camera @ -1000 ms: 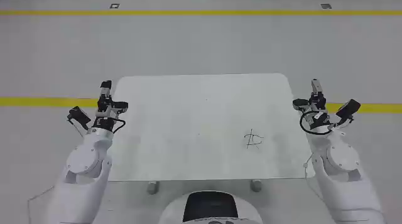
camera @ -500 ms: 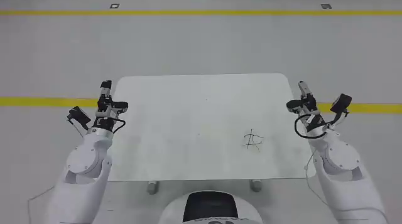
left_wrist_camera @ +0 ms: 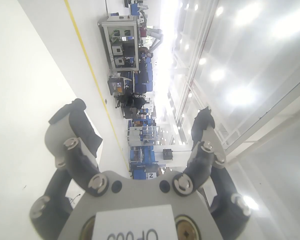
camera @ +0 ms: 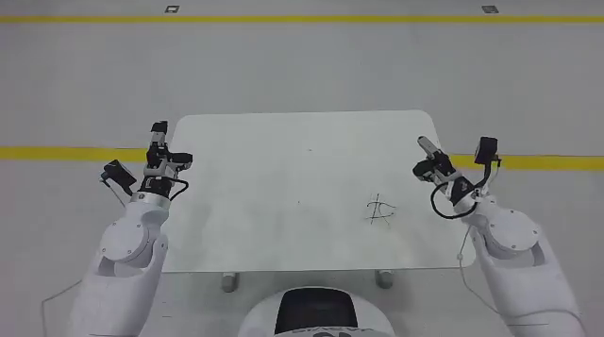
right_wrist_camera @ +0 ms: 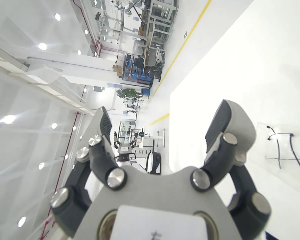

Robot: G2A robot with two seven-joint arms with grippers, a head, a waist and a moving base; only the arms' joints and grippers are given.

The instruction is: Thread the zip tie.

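The left gripper [camera: 158,130] hangs off the table's [camera: 283,158] left edge; its wrist view shows the fingers [left_wrist_camera: 72,118] spread wide and empty. Black zip ties [camera: 380,210] lie crossed on the table's right half, near the front; the right wrist view reveals a clear sheet [right_wrist_camera: 262,138] under them. The right gripper [camera: 427,145] hovers over the right edge, apart from them, open and empty. The table is white; yellow lines [camera: 302,19] cross the pale floor.

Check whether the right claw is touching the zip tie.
Apart. The top view shows bare table between the right claw and the zip tie; the claw is open, holding nothing.
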